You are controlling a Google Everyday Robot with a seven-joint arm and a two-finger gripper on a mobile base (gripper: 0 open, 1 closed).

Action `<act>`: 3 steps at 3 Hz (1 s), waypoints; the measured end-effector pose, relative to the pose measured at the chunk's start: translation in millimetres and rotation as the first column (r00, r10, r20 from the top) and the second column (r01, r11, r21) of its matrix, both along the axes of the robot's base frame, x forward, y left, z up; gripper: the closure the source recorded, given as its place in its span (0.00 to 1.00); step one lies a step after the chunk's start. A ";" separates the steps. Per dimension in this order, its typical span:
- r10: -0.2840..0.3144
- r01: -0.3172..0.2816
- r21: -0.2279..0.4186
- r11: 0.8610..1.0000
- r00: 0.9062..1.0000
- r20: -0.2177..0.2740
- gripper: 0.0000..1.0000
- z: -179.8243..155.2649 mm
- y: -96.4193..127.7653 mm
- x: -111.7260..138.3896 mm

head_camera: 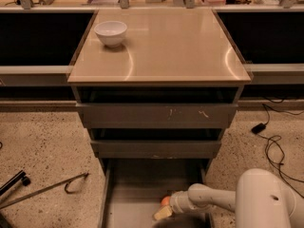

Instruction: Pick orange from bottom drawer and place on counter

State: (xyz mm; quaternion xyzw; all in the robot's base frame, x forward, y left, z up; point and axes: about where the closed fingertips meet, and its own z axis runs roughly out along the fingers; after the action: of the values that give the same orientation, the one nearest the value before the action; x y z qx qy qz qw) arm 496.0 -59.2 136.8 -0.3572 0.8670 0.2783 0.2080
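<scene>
The grey drawer cabinet (156, 148) fills the middle of the camera view. Its glossy tan counter (180, 51) is where the fruit must end up, and no fruit lies on it, so the placing half of the task is not yet done. Under the two upper drawers, the bottom drawer (130, 194) stands pulled out toward the camera with its shallow grey tray open from above, so nothing blocks the way in. The robot's white arm (213, 197) enters from the lower right corner, crosses the drawer's right wall and reaches leftward, low inside the tray. A white bowl (110, 33) sits at the counter's back left corner, well apart from the work below, and most of the top is free as a landing spot. The end effector (164, 212) is down in the drawer near its front, right at the fruit. Whether it has clenched on the fruit or merely sits against it, I cannot tell. The orange (165, 201) shows as a small bright patch just above the end effector's yellowish tip, inside the bottom drawer and touching or nearly touching the tool. By my reading the task is at the grasp: the reach is made, and the orange may or may not be secured yet, while lifting it out, carrying it up past the upper drawers and setting it on the counter all remain
</scene>
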 end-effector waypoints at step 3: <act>0.003 -0.003 0.003 1.000 1.000 -0.010 0.43 -1.7 1.0 -1.9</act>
State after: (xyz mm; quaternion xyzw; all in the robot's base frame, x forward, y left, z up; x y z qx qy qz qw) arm 494.1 -58.2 135.0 -0.3568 0.8670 0.2817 0.2040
